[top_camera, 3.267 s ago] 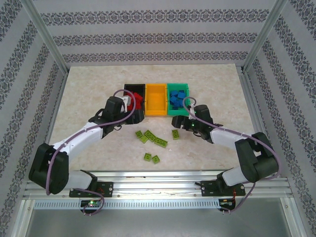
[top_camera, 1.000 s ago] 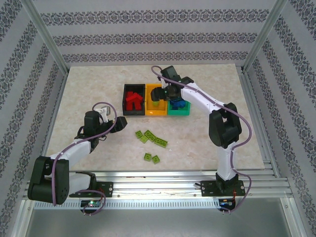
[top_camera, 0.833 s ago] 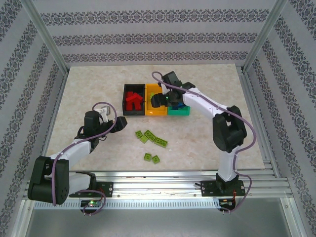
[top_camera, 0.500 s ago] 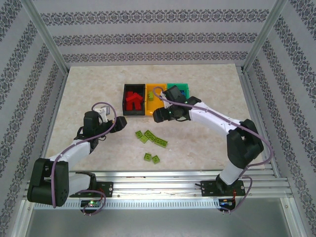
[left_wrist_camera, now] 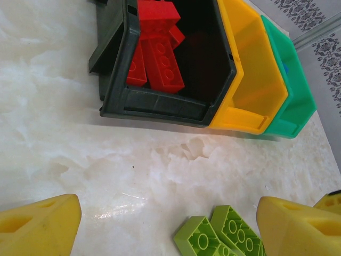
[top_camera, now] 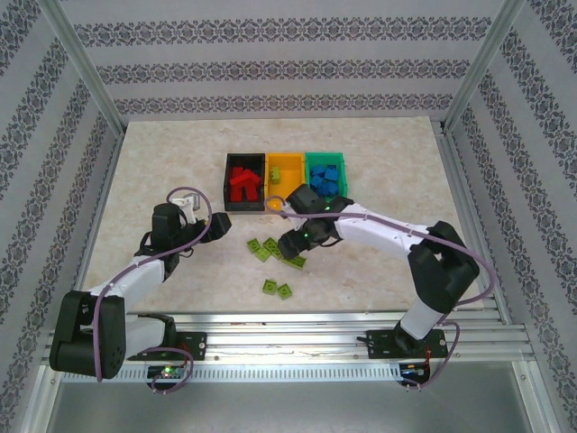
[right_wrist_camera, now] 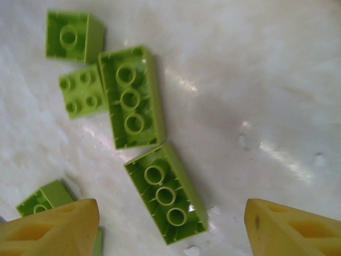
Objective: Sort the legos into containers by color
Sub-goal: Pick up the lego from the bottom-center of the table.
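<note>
Jaws wide apart, empty, on right gripper [right_wrist_camera: 171, 224]; lime brick [right_wrist_camera: 165, 193] just toward 12 o'clock, long axis 11-to-5; left gripper [top_camera: 219, 225] farther, likewise parted.

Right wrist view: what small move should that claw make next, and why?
Probably shift a little toward 12 o'clock and turn counter-clockwise to line up with the slanted brick, before lowering and closing. The right gripper hangs open over loose lime green bricks on the table, and one long brick lies between its fingers, apart from both.
</note>
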Motion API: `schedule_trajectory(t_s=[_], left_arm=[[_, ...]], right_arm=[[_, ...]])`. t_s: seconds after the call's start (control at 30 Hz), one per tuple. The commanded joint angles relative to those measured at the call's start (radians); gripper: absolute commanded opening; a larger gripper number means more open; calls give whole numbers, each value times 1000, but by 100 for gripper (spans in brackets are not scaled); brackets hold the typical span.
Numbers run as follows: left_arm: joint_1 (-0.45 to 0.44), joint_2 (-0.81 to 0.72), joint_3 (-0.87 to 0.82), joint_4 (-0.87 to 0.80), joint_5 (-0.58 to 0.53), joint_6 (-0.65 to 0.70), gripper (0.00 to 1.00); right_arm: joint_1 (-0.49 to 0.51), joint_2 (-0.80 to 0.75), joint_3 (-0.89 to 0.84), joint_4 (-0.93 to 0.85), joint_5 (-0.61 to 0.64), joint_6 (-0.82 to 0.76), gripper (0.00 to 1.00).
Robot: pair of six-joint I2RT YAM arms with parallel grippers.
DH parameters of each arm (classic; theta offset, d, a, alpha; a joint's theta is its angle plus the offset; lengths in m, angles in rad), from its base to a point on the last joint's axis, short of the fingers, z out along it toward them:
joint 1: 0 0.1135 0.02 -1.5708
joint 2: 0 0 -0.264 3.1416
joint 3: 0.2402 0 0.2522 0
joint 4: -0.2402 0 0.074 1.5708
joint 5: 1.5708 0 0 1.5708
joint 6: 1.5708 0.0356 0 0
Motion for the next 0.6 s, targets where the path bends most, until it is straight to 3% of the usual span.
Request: schedule_trajectory(t_s=[0.0,0.33,0.47,0.57], left_arm=[[15,-16,-14,60,15,1,86],[14,-9,-14,63,17,1,86],[14,-7,-15,65,15,-1,86],[15,-6,-15,61,15,1,86]], right_arm=[[25,60,-5,-53,1,-58,73],[50,144,13,-71,58,-73,72],[70,166,19,-70,82,-71,64],[72,166,15,-55,86,-67,51]])
